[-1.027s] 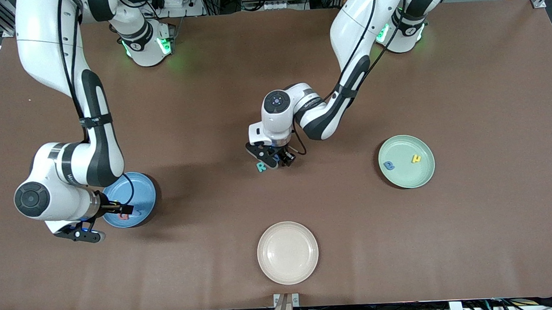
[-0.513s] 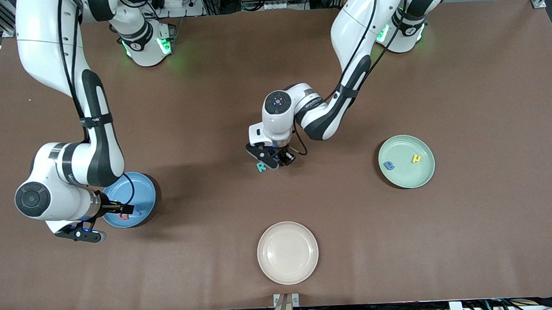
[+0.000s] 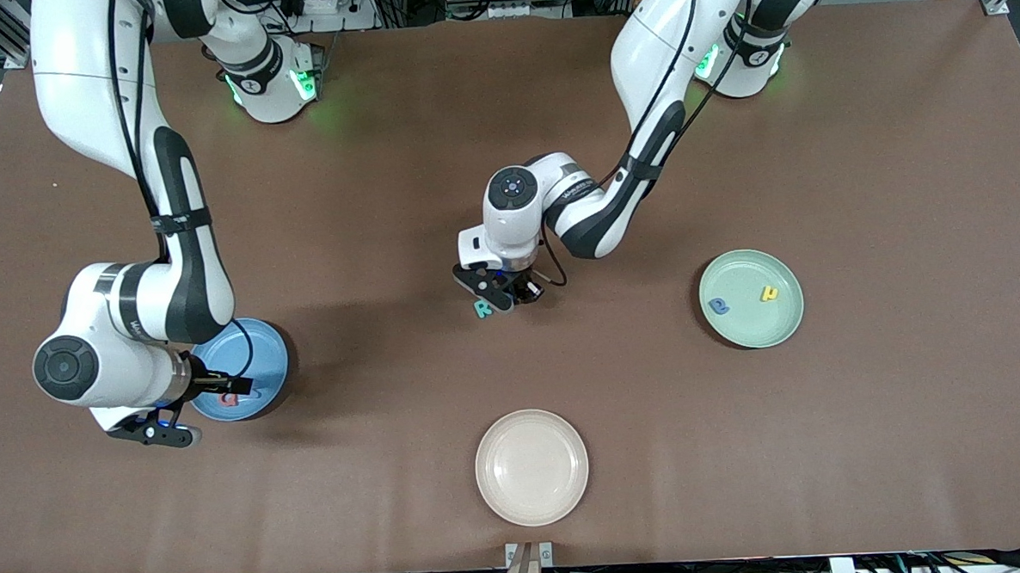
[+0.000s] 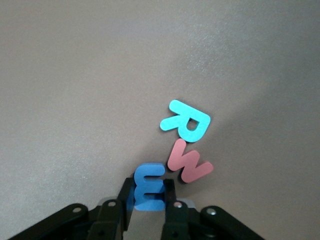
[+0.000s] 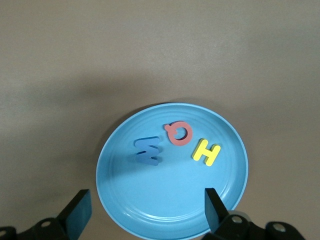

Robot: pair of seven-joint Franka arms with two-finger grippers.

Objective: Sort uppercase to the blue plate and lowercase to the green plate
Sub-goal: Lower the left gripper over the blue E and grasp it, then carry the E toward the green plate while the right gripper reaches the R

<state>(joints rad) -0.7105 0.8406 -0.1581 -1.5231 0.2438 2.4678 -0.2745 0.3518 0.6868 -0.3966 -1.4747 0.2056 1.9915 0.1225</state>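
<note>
My left gripper (image 3: pixel 512 297) is down at the table's middle, fingers pressed on both sides of a blue lowercase m-like letter (image 4: pixel 150 184); the left wrist view shows the gripper (image 4: pixel 150 194) low around it. Just past it lie a red-pink uppercase W-like letter (image 4: pixel 190 164) and the teal uppercase R (image 4: pixel 186 121), also visible as the R (image 3: pixel 482 308) beside the gripper. My right gripper (image 5: pixel 145 210) hangs open over the blue plate (image 5: pixel 170 200), which holds a blue W (image 5: pixel 148 151), red Q (image 5: pixel 177 133) and yellow H (image 5: pixel 206 152). The green plate (image 3: pixel 757 327) carries a blue a (image 3: pixel 718 306) and a yellow h-like letter (image 3: pixel 769 293).
A cream plate (image 3: pixel 531 466) with nothing on it sits near the front camera's edge of the table. The blue plate (image 3: pixel 263 349) lies toward the right arm's end, partly covered by that arm's wrist.
The left gripper's fingers have closed in onto the blue m-like letter. The right arm has shifted only slightly over the blue plate.
</note>
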